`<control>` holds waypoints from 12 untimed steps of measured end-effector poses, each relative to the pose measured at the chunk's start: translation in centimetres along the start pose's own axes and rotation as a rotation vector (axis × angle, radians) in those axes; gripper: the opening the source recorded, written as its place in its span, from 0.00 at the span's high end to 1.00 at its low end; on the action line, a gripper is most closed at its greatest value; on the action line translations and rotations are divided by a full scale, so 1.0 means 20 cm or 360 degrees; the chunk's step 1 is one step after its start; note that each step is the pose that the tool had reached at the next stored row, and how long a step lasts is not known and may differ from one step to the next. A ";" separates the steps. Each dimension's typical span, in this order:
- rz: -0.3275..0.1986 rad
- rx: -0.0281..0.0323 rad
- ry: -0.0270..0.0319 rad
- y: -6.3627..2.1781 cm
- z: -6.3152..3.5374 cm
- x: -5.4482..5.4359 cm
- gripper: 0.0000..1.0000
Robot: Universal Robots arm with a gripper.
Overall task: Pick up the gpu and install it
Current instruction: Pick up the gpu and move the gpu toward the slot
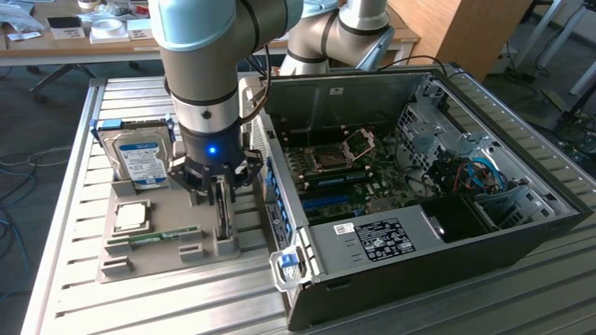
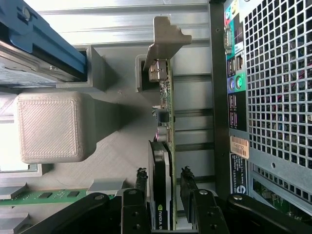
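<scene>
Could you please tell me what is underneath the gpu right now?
The gpu stands on edge, slotted into the grey holder tray beneath it. The tool straddles it with its fingers open. The card's lower edge and the slot floor are covered by the card itself.

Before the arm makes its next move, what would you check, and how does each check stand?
1. Gripper open: ok, jaws stand apart.
2. gpu between the fingers: ok, one finger on each side.
3. gpu gripped: not ok, gaps show on both sides.
4. gpu standing on edge in the grey tray: ok.
5. Computer case open: ok, motherboard exposed.
</scene>
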State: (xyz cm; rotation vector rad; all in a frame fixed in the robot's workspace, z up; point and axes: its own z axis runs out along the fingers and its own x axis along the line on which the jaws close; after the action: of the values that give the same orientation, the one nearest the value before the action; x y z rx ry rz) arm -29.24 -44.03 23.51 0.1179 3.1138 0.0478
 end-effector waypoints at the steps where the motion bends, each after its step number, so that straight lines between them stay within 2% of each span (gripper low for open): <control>1: 0.0000 0.00001 0.00000 0.000 0.000 0.00 0.58; 12: 0.0000 0.00001 0.00000 0.000 0.000 0.00 0.60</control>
State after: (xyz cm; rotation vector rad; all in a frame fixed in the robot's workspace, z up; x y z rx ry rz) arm -29.24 -44.03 23.51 0.1179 3.1138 0.0478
